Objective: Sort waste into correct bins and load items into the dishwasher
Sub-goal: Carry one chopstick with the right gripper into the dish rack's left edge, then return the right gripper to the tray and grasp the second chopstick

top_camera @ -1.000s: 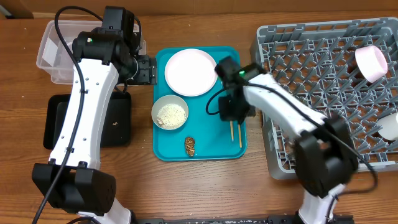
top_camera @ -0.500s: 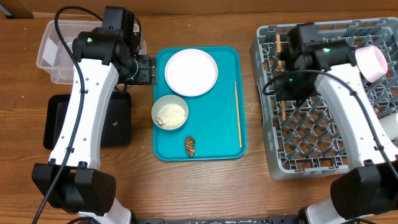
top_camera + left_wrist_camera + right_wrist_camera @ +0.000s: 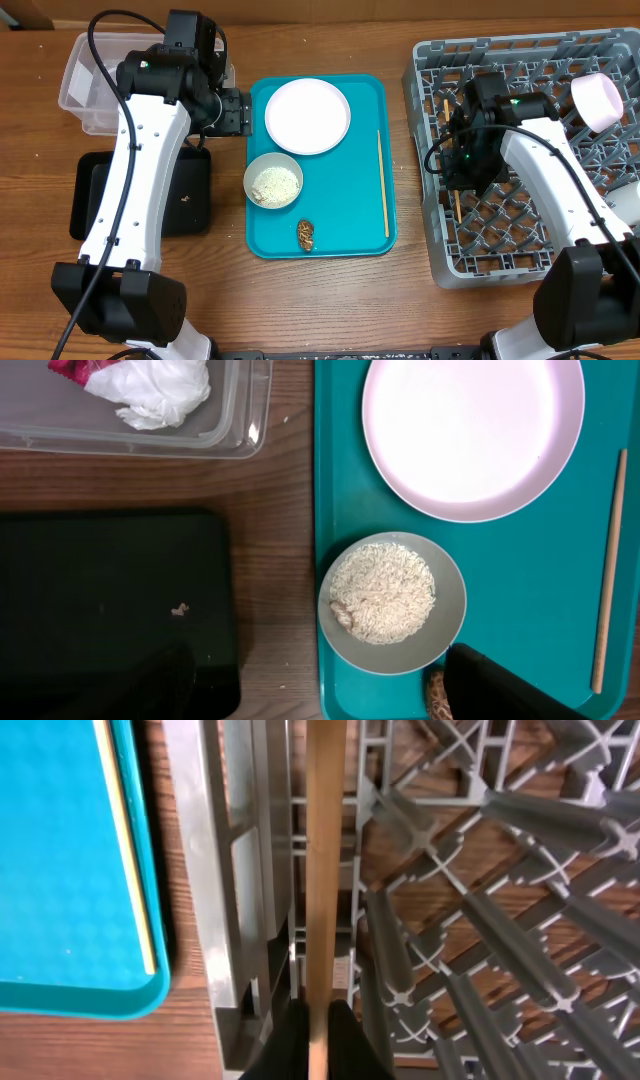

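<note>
My right gripper is shut on one wooden chopstick and holds it over the left side of the grey dish rack. The second chopstick lies on the teal tray. On that tray also sit a white plate, a bowl of rice and a brown lump. My left gripper is open and empty beside the tray. The red-and-white wrapper lies in the clear tub.
The black tray lies in front of the clear tub, with a crumb on it. A pink cup and a white item sit at the right of the rack. The teal tray's edge is close left of the rack.
My right gripper picked one chopstick off the teal tray and carried it right to the rack, then shifted it toward the front. The left arm has not moved.
</note>
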